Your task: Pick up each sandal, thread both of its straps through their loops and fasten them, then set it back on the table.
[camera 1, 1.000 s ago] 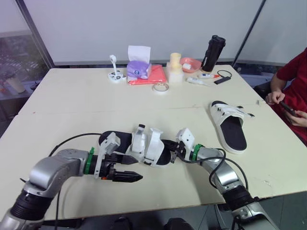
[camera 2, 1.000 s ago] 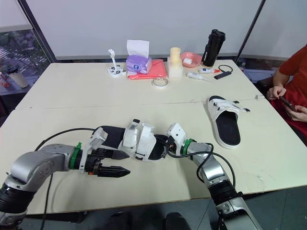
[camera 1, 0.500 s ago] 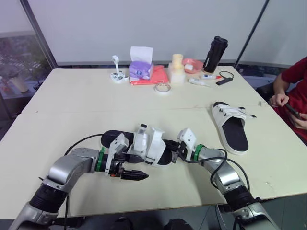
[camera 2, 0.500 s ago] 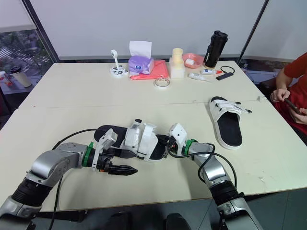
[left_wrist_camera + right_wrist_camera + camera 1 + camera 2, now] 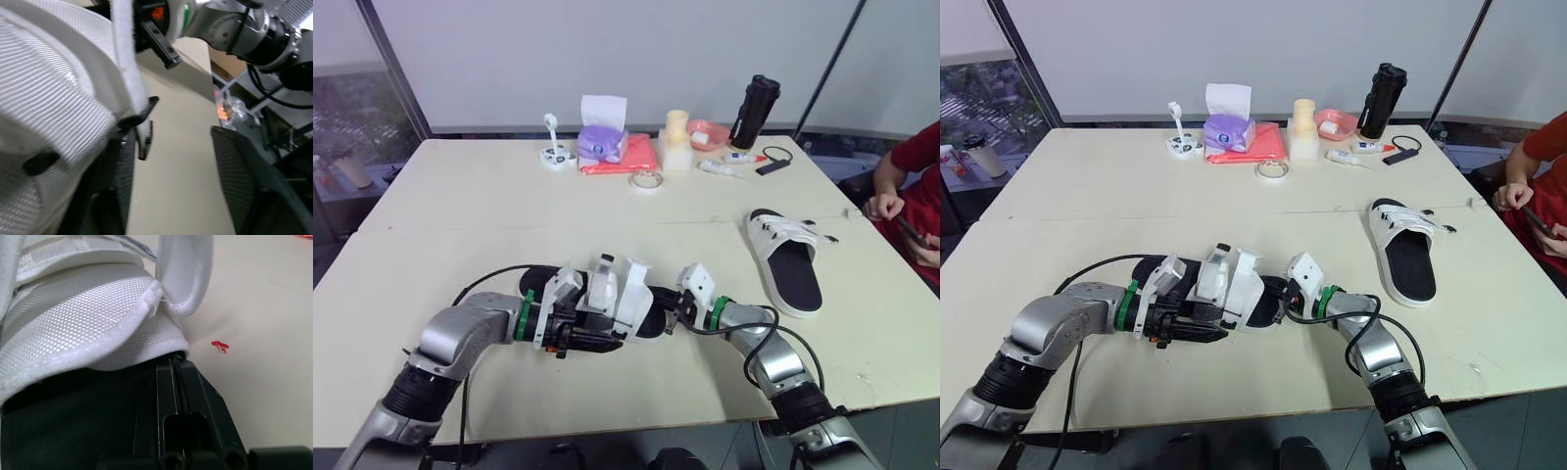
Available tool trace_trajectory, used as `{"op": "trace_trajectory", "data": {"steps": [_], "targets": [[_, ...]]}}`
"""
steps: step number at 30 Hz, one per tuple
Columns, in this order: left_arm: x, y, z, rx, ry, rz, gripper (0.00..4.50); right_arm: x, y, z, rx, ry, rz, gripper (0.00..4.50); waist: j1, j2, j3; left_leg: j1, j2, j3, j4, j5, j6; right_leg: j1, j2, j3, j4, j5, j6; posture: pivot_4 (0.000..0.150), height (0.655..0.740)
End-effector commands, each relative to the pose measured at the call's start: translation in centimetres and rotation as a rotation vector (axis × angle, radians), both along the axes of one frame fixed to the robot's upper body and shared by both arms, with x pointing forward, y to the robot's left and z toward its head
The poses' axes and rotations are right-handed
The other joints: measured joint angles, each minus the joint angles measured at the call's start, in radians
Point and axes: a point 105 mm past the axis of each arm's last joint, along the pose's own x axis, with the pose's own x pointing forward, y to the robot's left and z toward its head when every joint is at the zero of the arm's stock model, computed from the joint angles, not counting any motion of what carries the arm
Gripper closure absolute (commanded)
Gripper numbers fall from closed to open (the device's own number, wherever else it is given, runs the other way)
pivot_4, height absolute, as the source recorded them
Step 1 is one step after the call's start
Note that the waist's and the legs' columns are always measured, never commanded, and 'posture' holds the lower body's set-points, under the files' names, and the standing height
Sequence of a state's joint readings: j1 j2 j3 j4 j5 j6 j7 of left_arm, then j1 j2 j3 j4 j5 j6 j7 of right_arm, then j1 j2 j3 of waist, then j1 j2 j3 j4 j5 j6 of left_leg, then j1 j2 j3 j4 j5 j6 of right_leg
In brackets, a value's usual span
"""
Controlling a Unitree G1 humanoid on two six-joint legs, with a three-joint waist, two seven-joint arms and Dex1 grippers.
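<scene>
Left hand [image 5: 612, 340] spread, right hand [image 5: 669, 317] pinched closed, both pointing inward

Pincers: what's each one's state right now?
Left pincer: open, beside the straps of the sandal.
Right pincer: shut, tips against the sandal's edge.

No text you can read anywhere, the printed mark on the purple tissue pack [image 5: 1224, 132] too small for you.

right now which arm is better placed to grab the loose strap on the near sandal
Left. The left end effector is open right beside the upright strap of the sandal. The right end effector is shut at the sandal's other end, likely steadying it.
</scene>
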State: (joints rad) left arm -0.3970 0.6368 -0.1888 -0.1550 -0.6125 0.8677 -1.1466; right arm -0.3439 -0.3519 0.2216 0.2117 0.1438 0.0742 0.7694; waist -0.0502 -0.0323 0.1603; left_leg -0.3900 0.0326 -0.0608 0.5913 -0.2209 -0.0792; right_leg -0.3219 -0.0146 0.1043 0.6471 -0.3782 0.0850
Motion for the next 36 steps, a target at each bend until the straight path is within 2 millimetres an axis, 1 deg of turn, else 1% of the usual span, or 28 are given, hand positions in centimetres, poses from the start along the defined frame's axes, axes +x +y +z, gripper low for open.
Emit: {"op": "trace_trajectory", "data": {"steps": [1, 6, 7, 8, 10, 11, 14, 19, 22, 26, 28, 32, 36], "targets": [[0.0, -0.3, 1.2, -0.034, -0.039, -0.010, 2.04, -2.7, -1.6, -8.1, -0.159, 0.303, -0.051, 4.50, 0.000, 0.000, 0.000, 0.000, 0.000, 0.000, 0.000, 0.000, 0.000, 0.000, 0.000, 0.000, 0.000, 0.000, 0.000, 0.150, 0.7400], [0.2, -0.8, 0.6, -0.025, -0.022, -0.002, 2.04, -2.6, -1.6, -8.1, -0.159, 0.304, -0.051, 4.50, 0.000, 0.001, 0.000, 0.000, 0.000, 0.000, 0.000, 0.000, 0.000, 0.000, 0.000, 0.000, 0.000, 0.000, -0.001, 0.150, 0.7400], [0.2, -0.8, 0.5, -0.021, -0.014, 0.002, 2.57, -2.6, -1.6, -8.1, -0.159, 0.303, -0.052, 4.50, 0.000, 0.001, 0.000, 0.000, 0.000, 0.000, 0.000, 0.000, 0.000, 0.000, 0.000, 0.000, 0.000, 0.000, -0.001, 0.150, 0.7400], [0.3, -0.8, 0.2, -0.014, -0.009, 0.009, 2.91, -2.6, -1.6, -8.1, -0.159, 0.304, -0.053, 4.50, 0.000, 0.001, 0.000, 0.000, 0.000, 0.000, 0.000, 0.000, 0.000, 0.000, 0.000, 0.000, 0.000, 0.000, -0.001, 0.150, 0.7400], [0.3, -0.7, -0.1, -0.006, 0.002, 0.010, 3.83, -2.5, -1.6, -8.1, -0.159, 0.304, -0.054, 4.50, 0.000, 0.000, 0.000, 0.000, 0.000, 0.000, 0.000, 0.000, 0.000, 0.000, 0.001, 0.000, 0.000, 0.000, 0.000, 0.150, 0.7400], [0.2, -0.7, -0.2, -0.001, 0.008, 0.009, 4.43, -2.5, -1.6, -8.1, -0.159, 0.303, -0.054, 4.50, -0.001, 0.000, 0.000, 0.000, 0.000, 0.000, 0.000, 0.000, 0.000, 0.000, 0.001, 0.000, 0.000, 0.000, 0.000, 0.150, 0.7400], [-0.1, -0.7, -0.6, 0.007, 0.026, 0.007, 4.48, -2.4, -1.5, -8.0, -0.159, 0.302, -0.053, 4.50, -0.004, 0.000, 0.000, 0.000, 0.000, 0.000, 0.000, 0.000, 0.000, 0.000, 0.001, 0.000, 0.000, 0.000, 0.000, 0.150, 0.7400], [-1.4, -0.4, -1.0, 0.025, 0.069, -0.036, 4.48, -2.4, -1.5, -8.1, -0.159, 0.303, -0.051, 4.50, -0.009, 0.001, 0.000, 0.000, 0.000, 0.000, 0.000, 0.000, 0.000, 0.000, 0.001, 0.000, 0.000, 0.001, 0.001, 0.150, 0.7400], [-3.2, 0.2, -1.2, 0.044, 0.100, -0.111, 4.48, -2.3, -1.5, -8.1, -0.160, 0.303, -0.050, 4.50, -0.015, 0.001, 0.001, 0.000, 0.000, 0.000, 0.000, 0.000, 0.000, 0.000, 0.001, 0.000, 0.000, 0.000, 0.001, 0.150, 0.7400], [-4.8, 0.3, -0.8, 0.034, 0.123, -0.187, 4.48, -2.3, -1.4, -8.1, -0.162, 0.304, -0.045, 4.50, -0.017, 0.002, 0.001, 0.000, 0.000, 0.000, 0.000, 0.000, 0.000, 0.000, 0.000, 0.000, 0.000, 0.000, -0.001, 0.150, 0.7400], [-5.3, 0.2, -0.6, 0.030, 0.127, -0.210, 4.48, -2.3, -1.4, -8.2, -0.163, 0.304, -0.042, 4.50, -0.017, 0.002, 0.001, 0.000, 0.000, 0.000, 0.000, 0.000, 0.000, -0.001, 0.000, 0.000, -0.001, -0.001, -0.001, 0.150, 0.7400], [-5.5, 0.2, 0.0, 0.013, 0.129, -0.223, 4.48, -2.3, -1.3, -8.2, -0.165, 0.302, -0.036, 4.50, -0.019, 0.002, 0.001, 0.000, 0.000, 0.000, -0.001, 0.000, 0.000, -0.002, 0.000, 0.001, -0.001, -0.001, -0.003, 0.150, 0.7400], [-4.6, 0.0, 1.7, -0.053, 0.120, -0.199, 4.48, -2.3, -1.3, -8.2, -0.165, 0.302, -0.034, 4.50, -0.019, 0.002, 0.001, 0.000, 0.000, 0.000, -0.001, 0.000, 0.000, -0.003, 0.000, 0.000, -0.001, -0.001, -0.003, 0.150, 0.7400]]}}
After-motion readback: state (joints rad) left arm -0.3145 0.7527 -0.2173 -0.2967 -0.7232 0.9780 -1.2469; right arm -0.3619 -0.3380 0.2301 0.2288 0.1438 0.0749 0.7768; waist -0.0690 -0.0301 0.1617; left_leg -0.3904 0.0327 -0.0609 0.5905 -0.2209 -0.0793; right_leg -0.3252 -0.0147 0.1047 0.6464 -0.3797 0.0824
